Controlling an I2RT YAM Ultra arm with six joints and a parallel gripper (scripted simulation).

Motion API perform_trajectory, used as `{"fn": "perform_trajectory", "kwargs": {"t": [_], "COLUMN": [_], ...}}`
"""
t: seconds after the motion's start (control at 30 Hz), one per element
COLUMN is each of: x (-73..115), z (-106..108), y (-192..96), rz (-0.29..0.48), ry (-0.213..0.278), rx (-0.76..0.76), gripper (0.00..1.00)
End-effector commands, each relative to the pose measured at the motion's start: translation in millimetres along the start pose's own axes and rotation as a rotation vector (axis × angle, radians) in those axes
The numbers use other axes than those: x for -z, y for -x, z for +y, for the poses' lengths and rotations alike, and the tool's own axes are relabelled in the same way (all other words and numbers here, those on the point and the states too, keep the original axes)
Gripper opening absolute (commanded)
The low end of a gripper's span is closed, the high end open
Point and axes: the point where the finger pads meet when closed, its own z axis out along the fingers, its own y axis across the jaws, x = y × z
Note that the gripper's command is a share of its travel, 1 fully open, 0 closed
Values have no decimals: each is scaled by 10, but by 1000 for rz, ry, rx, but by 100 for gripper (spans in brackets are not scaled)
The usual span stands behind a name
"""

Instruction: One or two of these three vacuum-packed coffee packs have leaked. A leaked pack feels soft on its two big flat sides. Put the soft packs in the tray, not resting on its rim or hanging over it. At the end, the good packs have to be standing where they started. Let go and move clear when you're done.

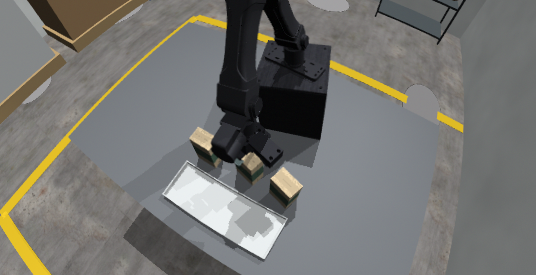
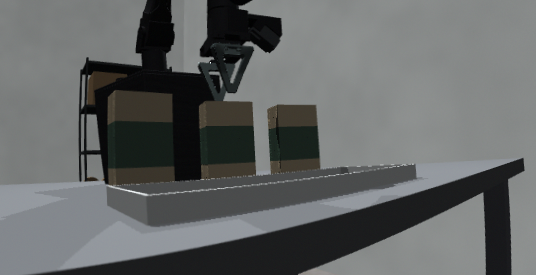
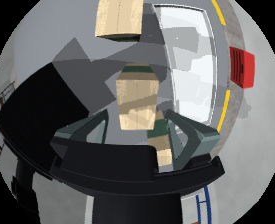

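Note:
Three tan coffee packs with a dark green band stand in a row behind the tray. In the top view they are the left pack (image 1: 204,145), the middle pack (image 1: 251,166) and the right pack (image 1: 286,186). In the exterior view they are the left pack (image 2: 141,137), the middle pack (image 2: 227,139) and the right pack (image 2: 294,137). My gripper (image 2: 223,92) is open and empty, pointing down, with its fingertips just above the top of the middle pack. In the wrist view the middle pack (image 3: 138,103) lies between my fingers and another pack (image 3: 120,12) lies beyond it.
The shallow grey tray (image 1: 223,208) lies in front of the packs, empty; it also shows in the exterior view (image 2: 260,190) and in the wrist view (image 3: 188,63). The black robot base box (image 1: 295,90) stands behind the packs. The table edge (image 2: 400,213) runs close past the tray.

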Motion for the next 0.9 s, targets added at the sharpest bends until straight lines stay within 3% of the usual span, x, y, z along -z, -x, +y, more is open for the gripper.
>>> {"fn": "perform_trajectory", "kwargs": {"t": [0.0,0.23,0.43,0.53,0.7,0.73,0.77,0.87], "x": [92,-26,-197,-246,-336,-185,-308,-378], "z": [-171,-128,42,-22,48,-226,-153,-142], "y": [34,14,-30,-18,-17,42,22,28], "rz": [-18,-11,1,-3,1,-24,-13,-12], "ry": [-47,-27,10,-3,10,-65,-34,-30], "rx": [-5,-6,1,-3,5,-7,-5,-3], "gripper": [79,79,79,79,79,79,79,79]}}
